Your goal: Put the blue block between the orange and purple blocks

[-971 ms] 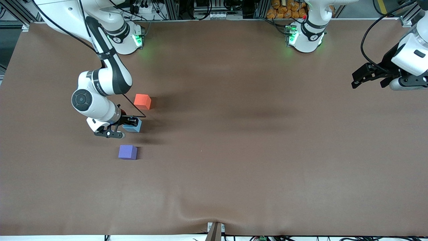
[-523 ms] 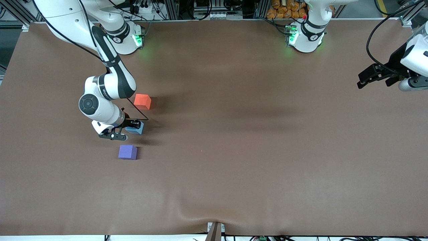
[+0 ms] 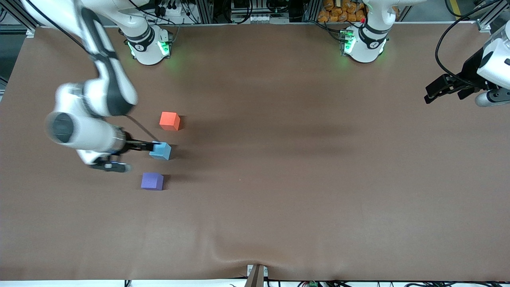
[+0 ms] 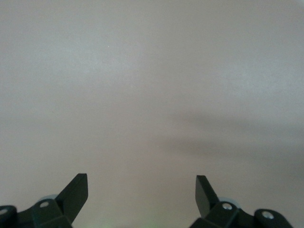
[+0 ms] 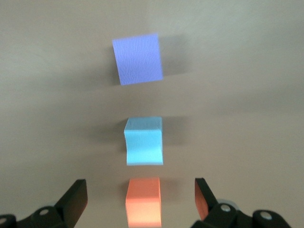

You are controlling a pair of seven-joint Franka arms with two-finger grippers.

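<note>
The blue block (image 3: 160,150) sits on the brown table (image 3: 303,179) between the orange block (image 3: 169,120) and the purple block (image 3: 152,181), the three cubes lined up near the right arm's end, the orange one farthest from the front camera and the purple one nearest. The right tool (image 5: 141,199) hangs above them, released and empty. The left tool (image 4: 141,192) waits with fingers spread over bare table at the left arm's end.

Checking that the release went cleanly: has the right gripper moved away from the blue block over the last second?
Yes. The right gripper, jaws open, has drawn back from the blue block toward the right arm's end of the table; the block itself stays between the orange block and purple block.
</note>
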